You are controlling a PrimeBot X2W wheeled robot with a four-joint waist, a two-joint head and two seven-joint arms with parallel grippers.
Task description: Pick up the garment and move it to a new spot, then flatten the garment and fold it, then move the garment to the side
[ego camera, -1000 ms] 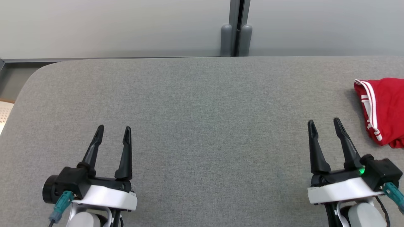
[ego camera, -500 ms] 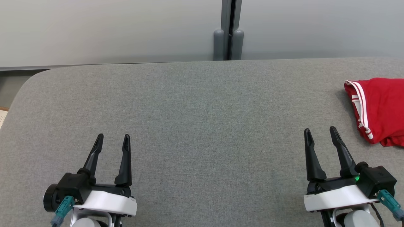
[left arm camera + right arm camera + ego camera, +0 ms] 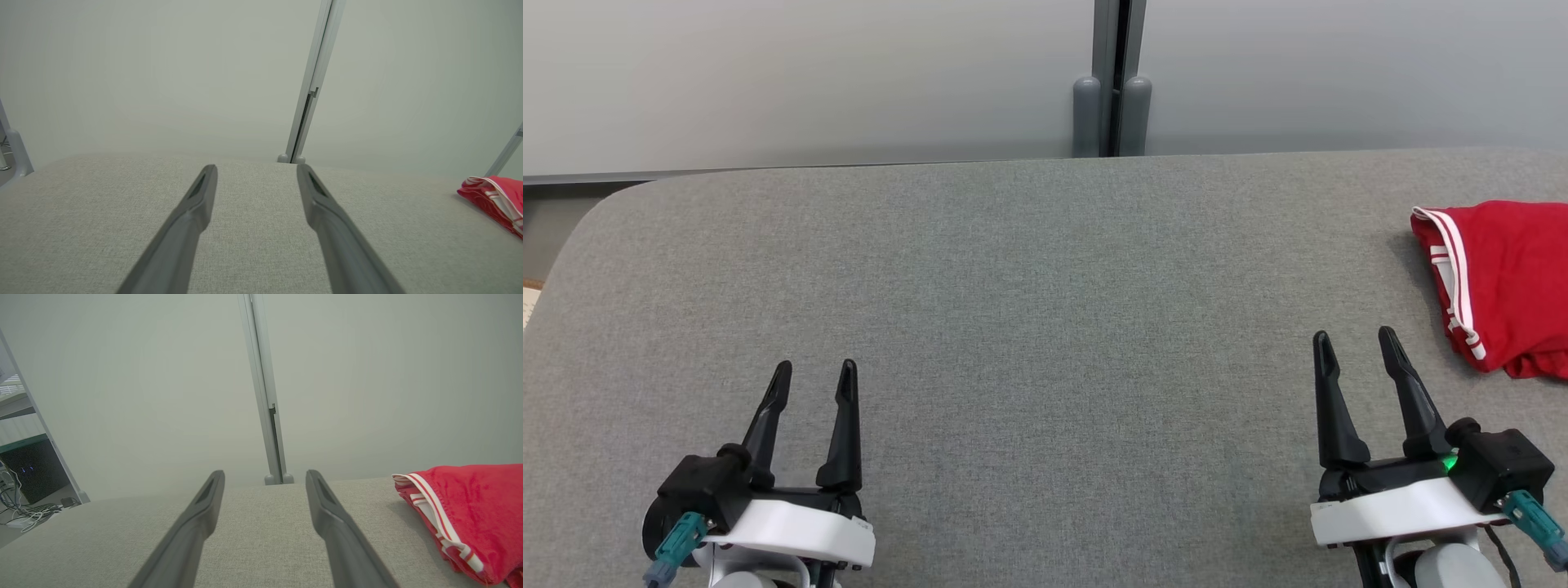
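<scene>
The garment (image 3: 1507, 282) is red with white stripes along its edge, folded into a small stack at the right edge of the grey table (image 3: 1045, 286). It also appears at the right of the right wrist view as the garment (image 3: 470, 514) and far right in the left wrist view as the garment (image 3: 496, 198). My right gripper (image 3: 1354, 341) hovers open over the table, just left of and nearer than the garment, holding nothing. My left gripper (image 3: 814, 371) stands open at the lower left, far from the garment, with nothing between its fingers.
Pale wall panels with a grey vertical post (image 3: 1112, 77) stand behind the table's far edge. The table's rounded corner (image 3: 596, 220) is at the far left. Shelving and cables (image 3: 24, 490) show beyond the table in the right wrist view.
The head camera shifted, so the whole picture slid left and down. My left gripper has drawn back a little toward the near edge. The garment lies unchanged.
</scene>
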